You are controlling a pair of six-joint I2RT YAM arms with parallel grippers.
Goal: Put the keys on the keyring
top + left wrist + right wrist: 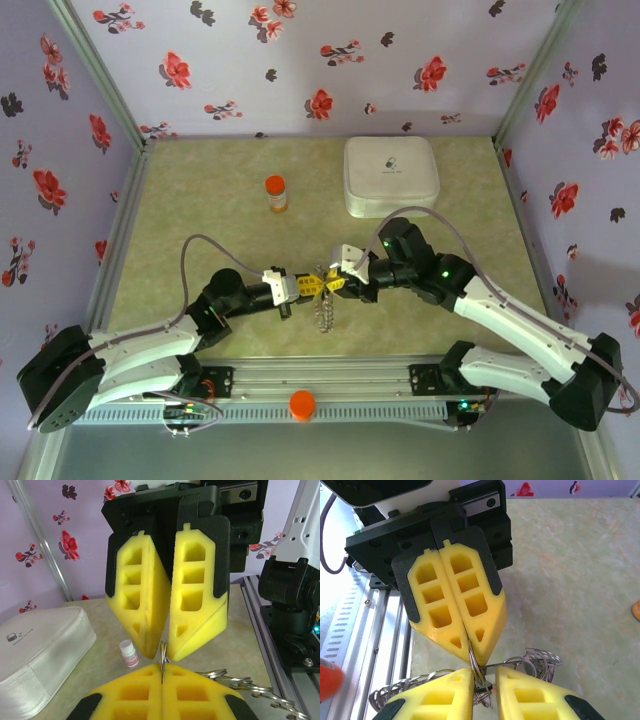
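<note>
The keyring (323, 310) is a bunch of linked silvery wire rings, hanging between the two grippers near the table's front edge. My left gripper (306, 286) is shut on one ring (163, 652), pinched edge-on between its yellow pads (135, 690). My right gripper (338, 283) faces it tip to tip. Its jaws stand a little apart, with that ring and a small dark piece (492, 687) in the gap. I cannot tell whether that piece is one of the keys. More rings (535, 660) trail to both sides of the fingers.
A white rounded-square case (391, 175) lies at the back right. An orange bottle (276, 193) stands at the back centre. The metal rail (330, 380) with an orange knob (302, 404) runs along the near edge, just below the hanging rings.
</note>
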